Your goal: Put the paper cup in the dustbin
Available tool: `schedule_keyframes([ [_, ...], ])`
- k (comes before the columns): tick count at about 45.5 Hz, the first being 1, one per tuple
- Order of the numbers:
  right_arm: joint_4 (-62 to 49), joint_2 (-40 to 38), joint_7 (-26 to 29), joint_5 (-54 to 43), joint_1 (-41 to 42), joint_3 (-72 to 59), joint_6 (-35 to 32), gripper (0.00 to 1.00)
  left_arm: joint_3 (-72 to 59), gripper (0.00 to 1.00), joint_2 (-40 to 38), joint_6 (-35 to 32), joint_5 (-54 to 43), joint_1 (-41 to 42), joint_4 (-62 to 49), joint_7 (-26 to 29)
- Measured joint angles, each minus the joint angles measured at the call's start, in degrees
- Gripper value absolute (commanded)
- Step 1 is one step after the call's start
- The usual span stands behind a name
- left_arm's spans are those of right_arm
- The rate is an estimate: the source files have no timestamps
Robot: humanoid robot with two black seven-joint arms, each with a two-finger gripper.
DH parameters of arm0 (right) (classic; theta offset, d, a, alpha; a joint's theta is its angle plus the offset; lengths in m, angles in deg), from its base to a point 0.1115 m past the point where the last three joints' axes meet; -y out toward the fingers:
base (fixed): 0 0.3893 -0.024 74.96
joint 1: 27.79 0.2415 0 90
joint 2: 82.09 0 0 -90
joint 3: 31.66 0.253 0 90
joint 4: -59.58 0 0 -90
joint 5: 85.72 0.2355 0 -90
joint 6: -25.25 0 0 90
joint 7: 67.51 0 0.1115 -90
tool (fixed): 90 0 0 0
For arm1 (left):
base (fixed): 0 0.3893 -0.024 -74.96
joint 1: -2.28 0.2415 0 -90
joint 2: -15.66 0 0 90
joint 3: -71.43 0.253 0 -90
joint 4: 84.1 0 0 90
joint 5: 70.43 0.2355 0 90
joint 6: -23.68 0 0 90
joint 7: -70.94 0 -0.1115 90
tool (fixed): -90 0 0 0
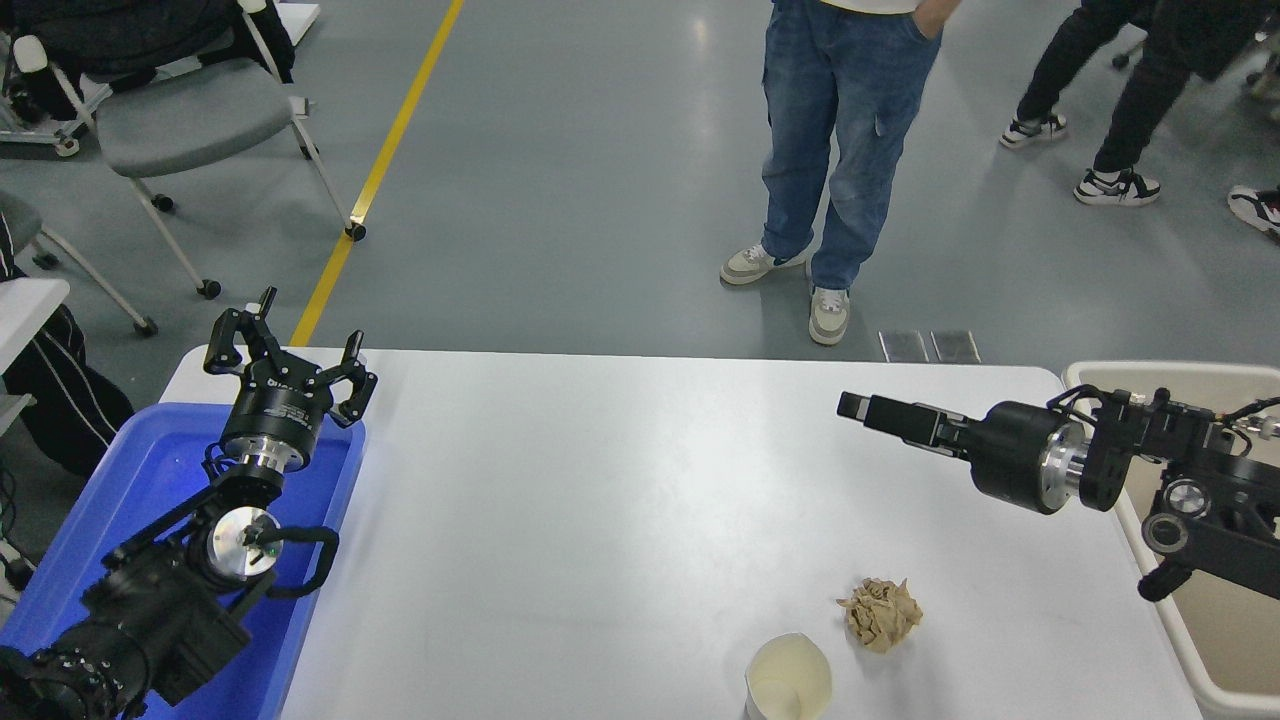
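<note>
Right gripper (862,408), entering from the right edge of the frame, hangs over the desk (600,480) with its fingers together and nothing between them; note that it points toward the frame's left, well apart from the paper cup (788,680). You will find the cup standing upright at the bottom edge, right of centre, its cream inside facing up and its base cut off by the frame. Just beside it, up and to the right, lies a crumpled tan paper ball (879,614), not touching it. The dustbin (1090,372) stands off the desk's right end, at the lower right of the frame, largely hidden behind the right arm. Left gripper (290,355) is parked at the lower left above a blue tray (140,470), fingers spread apart. A person stands beyond the far side, at the top. Judge the task as not yet begun: reaching, grasping, carrying and releasing over the bin all remain for you.
</note>
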Motion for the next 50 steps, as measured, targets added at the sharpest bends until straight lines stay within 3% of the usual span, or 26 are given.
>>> schedule_keyframes([
  [6, 0.7, 5.6, 1.8, -1.5, 9.8, -9.0, -3.4, 1.00, 0.0, 1.00, 0.0, 0.0, 0.0, 0.0, 0.0, 0.0],
  [19, 1.1, 16.5, 3.1, -3.9, 18.5, -17.3, -12.8, 1.00, 0.0, 1.00, 0.0, 0.0, 0.0, 0.0, 0.0, 0.0],
  [34, -1.5, 27.3, 2.0, -8.7, 19.4, -23.6, -15.6, 0.98, 0.0, 1.00, 0.0, 0.0, 0.0, 0.0, 0.0, 0.0],
  [50, -3.6, 28.6, -1.6, -17.1, 15.7, -26.6, -12.7, 0.99, 0.0, 1.00, 0.0, 0.0, 0.0, 0.0, 0.0, 0.0],
])
